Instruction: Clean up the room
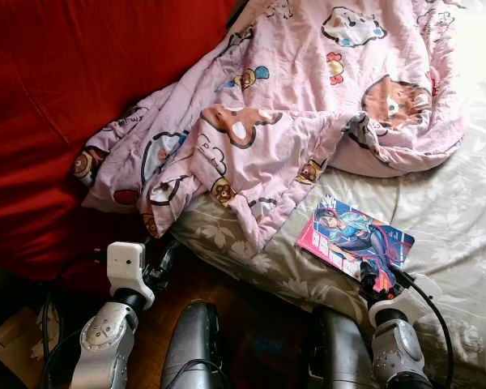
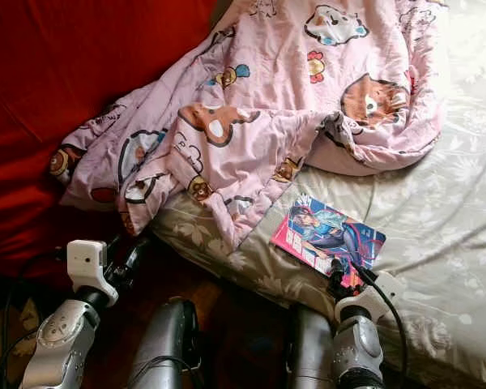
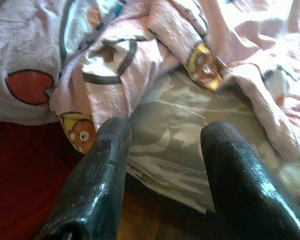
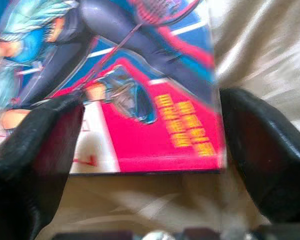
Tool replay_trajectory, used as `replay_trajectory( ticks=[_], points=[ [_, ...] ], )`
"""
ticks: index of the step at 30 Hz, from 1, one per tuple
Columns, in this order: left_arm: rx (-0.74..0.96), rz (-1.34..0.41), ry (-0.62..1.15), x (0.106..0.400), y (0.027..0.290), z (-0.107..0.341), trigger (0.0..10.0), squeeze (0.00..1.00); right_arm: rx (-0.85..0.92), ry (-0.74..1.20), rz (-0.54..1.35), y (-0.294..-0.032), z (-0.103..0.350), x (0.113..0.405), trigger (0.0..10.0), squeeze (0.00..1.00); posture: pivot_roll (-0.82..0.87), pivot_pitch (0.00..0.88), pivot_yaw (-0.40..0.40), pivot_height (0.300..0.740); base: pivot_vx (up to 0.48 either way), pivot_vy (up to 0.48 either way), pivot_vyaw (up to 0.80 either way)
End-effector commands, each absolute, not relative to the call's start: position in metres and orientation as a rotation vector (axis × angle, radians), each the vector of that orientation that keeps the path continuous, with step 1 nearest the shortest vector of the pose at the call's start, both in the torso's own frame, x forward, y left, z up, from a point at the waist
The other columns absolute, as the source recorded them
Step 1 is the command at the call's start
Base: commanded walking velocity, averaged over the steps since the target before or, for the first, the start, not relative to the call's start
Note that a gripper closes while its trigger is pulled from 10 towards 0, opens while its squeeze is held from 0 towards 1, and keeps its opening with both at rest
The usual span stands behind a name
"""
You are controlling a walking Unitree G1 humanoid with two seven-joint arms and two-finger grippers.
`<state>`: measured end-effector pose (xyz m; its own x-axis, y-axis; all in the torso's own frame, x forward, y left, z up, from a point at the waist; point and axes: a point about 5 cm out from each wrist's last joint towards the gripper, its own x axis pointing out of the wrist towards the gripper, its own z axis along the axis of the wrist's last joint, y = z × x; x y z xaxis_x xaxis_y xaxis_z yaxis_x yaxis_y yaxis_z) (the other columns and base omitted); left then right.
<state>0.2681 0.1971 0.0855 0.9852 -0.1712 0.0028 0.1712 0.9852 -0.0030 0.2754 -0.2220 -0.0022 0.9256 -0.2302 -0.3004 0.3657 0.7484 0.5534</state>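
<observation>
Reaching over the flat pink-and-blue comic book on the grey floral bed sheet, right tool spread wide astride its near edge. Left tool wide open by the rumpled pink cartoon-print quilt.

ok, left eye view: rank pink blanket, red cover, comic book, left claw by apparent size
1. pink blanket and red cover: look alike in area, not ranking them.
2. comic book.
3. left claw, smallest, though it sits nearer the camera than the book.
</observation>
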Motion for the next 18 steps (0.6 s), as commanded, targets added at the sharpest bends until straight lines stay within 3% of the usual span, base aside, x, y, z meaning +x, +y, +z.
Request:
replay_trajectory(
  ticks=[1, 12, 18],
  points=[
    [0.024, -0.156, 0.034, 0.2556, 0.212, 0.084, 10.0, 0.0, 0.774, 0.284, -0.306, -0.216, -0.023, 0.2558, 10.0, 0.0, 0.24, 0.339, 0.153, 0.612, 0.0, 0.0, 0.0],
    [0.036, -0.166, 0.044, 0.2532, 0.2118, 0.0856, 10.0, 0.0, 0.886, 0.27, -0.299, -0.2131, -0.0274, 0.2515, 10.0, 0.0, 0.25, 0.332, 0.159, 0.612, 0.0, 0.0, 0.0],
    [0.047, -0.171, 0.048, 0.2519, 0.2121, 0.087, 10.0, 0.0, 1.067, 0.203, -0.332, -0.2121, -0.031, 0.2465, 10.0, 0.0, 0.25, 0.328, 0.163, 0.612, 0.0, 0.0, 0.0]
  ],
)
